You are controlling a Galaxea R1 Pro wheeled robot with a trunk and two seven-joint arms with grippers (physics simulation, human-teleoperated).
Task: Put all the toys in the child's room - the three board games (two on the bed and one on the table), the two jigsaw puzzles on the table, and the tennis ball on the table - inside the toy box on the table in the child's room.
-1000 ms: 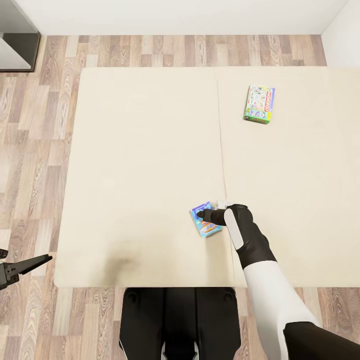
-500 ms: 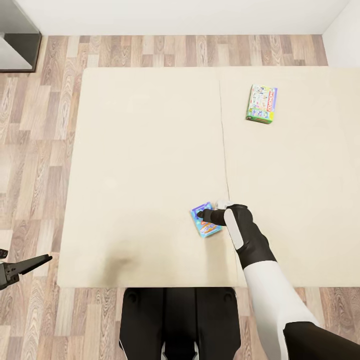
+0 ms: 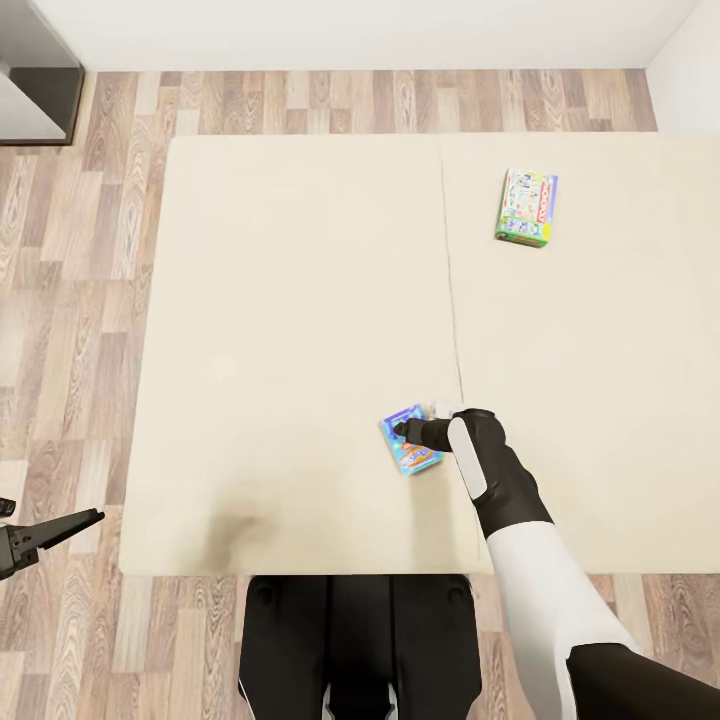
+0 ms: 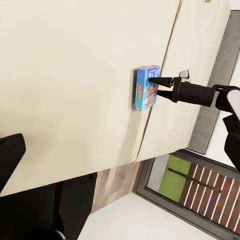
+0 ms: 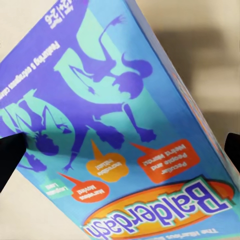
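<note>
Right claw is down on the bed, sitting right over the blue-purple Balderdash board game. From the right wrist cam the Balderdash box sits between the two dark fingertips, which are spread at either side of it, so spread apart and not pinching anything that I can see. The left wrist cam shows the claw's fingers over the printed face of the box and at its side.

The other board game, the green-edged one, lies flat farther up the mattress from the Balderdash box, well apart from it.

Left claw hangs off the bed's near corner over the wood-plank floor. Can't tell how its jaws stand.
</note>
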